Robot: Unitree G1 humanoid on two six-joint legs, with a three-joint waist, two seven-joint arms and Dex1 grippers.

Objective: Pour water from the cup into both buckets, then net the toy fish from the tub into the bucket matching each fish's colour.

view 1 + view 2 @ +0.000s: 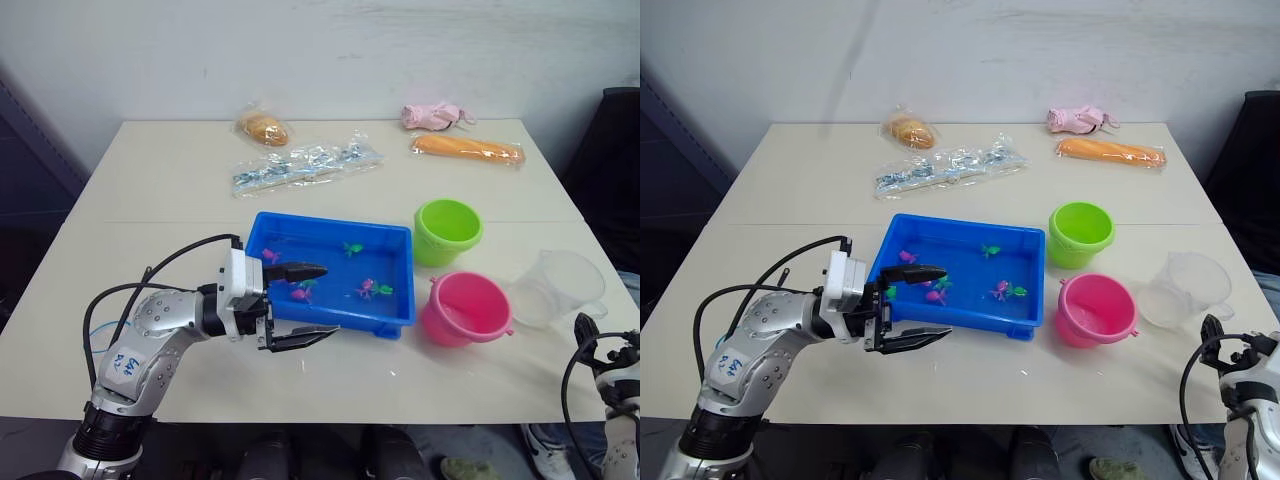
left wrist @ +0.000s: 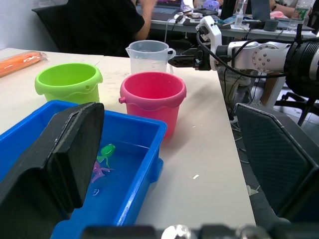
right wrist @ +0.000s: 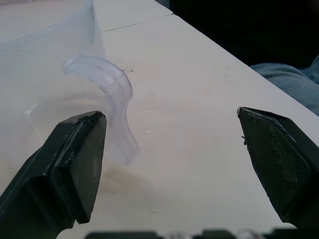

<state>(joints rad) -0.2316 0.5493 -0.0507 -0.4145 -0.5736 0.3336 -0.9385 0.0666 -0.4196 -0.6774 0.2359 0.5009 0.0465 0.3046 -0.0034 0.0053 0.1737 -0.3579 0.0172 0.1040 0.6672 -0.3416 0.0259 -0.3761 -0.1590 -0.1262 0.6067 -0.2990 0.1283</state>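
Right gripper (image 3: 172, 149) gaping beside the cup (image 1: 556, 287) handle at the table's right edge; a clumsy close could knock it off, while left gripper (image 1: 308, 305) hangs released over the tub (image 1: 330, 305).

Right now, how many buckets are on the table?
2. The lime green bucket stands off the tub's far right corner; the pink bucket stands nearer, right of the tub.

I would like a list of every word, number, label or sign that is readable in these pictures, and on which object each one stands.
White sticker on the left arm: blue handwritten marks, too small and blurred to read.
Clear plastic measuring cup: no readable scale marks.
Clear food wrappers at the far side of the table: print too small to read.
Blue rectangular plastic tub, lime green bucket, pink bucket: no text.
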